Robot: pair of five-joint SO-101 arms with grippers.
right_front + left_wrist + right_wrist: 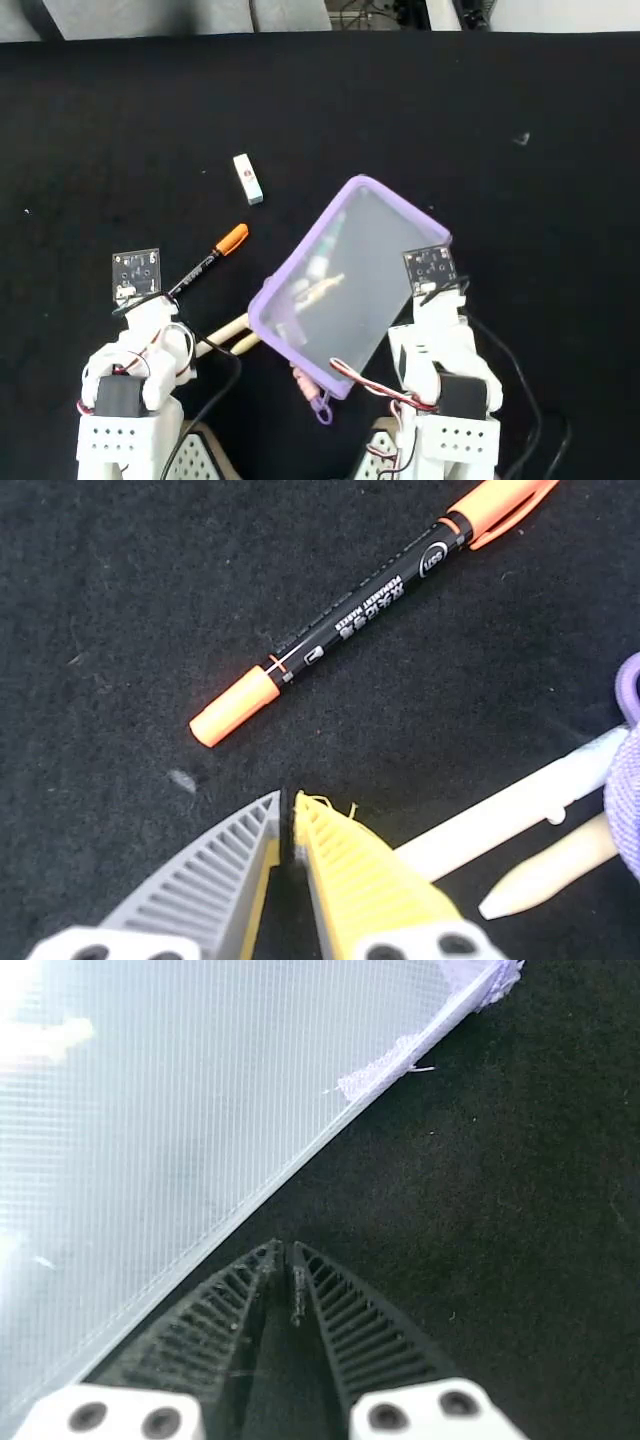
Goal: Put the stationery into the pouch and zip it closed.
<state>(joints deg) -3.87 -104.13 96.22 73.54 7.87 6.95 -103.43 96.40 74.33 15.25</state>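
A clear mesh pouch [340, 285] with purple trim lies tilted in the middle of the black table, with some items inside. Two cream pens [228, 335] stick out of its near left edge. A black marker with orange caps [208, 262] lies left of the pouch, and a small white eraser [248, 178] lies farther back. My left gripper [292, 810] is shut and holds nothing, just short of the marker [370, 605] and beside the cream pens [520, 820]. My right gripper [283, 1260] is shut and holds nothing, at the edge of the pouch [170, 1130].
The black table [500, 150] is bare at the back and on the right. A purple zip pull [321, 408] hangs at the pouch's near corner between the two arm bases.
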